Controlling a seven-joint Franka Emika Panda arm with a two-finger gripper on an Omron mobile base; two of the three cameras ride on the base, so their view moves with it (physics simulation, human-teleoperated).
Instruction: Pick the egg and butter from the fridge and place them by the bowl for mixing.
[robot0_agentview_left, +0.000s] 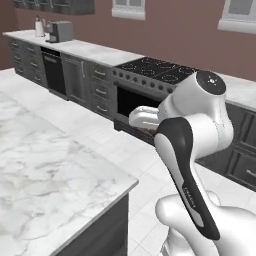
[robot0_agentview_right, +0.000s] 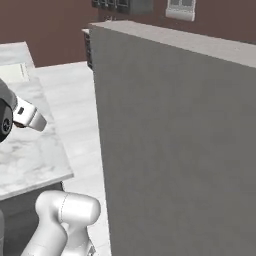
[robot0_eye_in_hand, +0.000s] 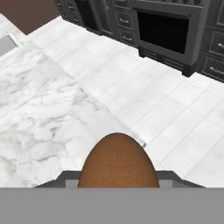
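While my white arm (robot0_agentview_left: 197, 150) rises at the lower right of the left base view, a white marble tabletop (robot0_agentview_left: 45, 175) spreads to the left, its corner edge beside pale floor tiles (robot0_agentview_left: 100, 125) and dark cabinets with a black oven (robot0_agentview_left: 132, 102) beyond.

From the right base view, a tall light-grey fridge (robot0_agentview_right: 175, 150) wall stands close.

Through the hand view, my hand (robot0_eye_in_hand: 118, 177) is clenched on the small brown rounded egg (robot0_eye_in_hand: 118, 162), above the tabletop's corner with open floor past it.
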